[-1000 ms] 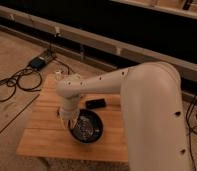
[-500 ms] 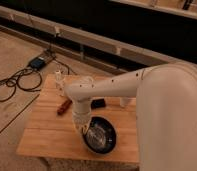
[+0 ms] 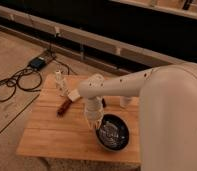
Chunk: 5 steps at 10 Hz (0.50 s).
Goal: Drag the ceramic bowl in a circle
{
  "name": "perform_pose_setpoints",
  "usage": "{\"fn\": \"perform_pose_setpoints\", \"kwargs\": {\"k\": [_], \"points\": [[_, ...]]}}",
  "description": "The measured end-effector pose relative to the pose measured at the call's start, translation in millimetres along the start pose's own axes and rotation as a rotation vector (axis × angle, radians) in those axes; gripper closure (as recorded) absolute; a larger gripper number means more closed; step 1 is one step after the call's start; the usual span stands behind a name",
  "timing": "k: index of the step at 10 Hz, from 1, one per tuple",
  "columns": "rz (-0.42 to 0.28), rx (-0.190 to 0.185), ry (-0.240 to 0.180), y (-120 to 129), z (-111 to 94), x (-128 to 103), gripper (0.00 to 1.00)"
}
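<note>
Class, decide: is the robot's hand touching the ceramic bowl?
Cannot tell. In the camera view the hand overlaps the left rim of the ceramic bowl, but contact is not plain.

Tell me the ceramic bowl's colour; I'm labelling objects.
The ceramic bowl is glossy dark blue-black, camera view; the gripper is at its rim.

You can read no text, label, brand, number or sign here, whether on the ceramic bowl (image 3: 117,138), the wooden surface (image 3: 47,133) or the white arm (image 3: 127,86). The end effector (image 3: 96,124) points down at the bowl's left rim.
</note>
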Motion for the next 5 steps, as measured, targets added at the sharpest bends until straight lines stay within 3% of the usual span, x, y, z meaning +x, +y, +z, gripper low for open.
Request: {"fn": "perform_pose_setpoints", "kwargs": {"k": [3, 5], "points": [[-0.024, 0.031, -0.051, 3.2, 0.9, -45.3, 1.00], [-0.071, 0.025, -0.075, 27.7, -0.1, -68.2, 1.00]]}}
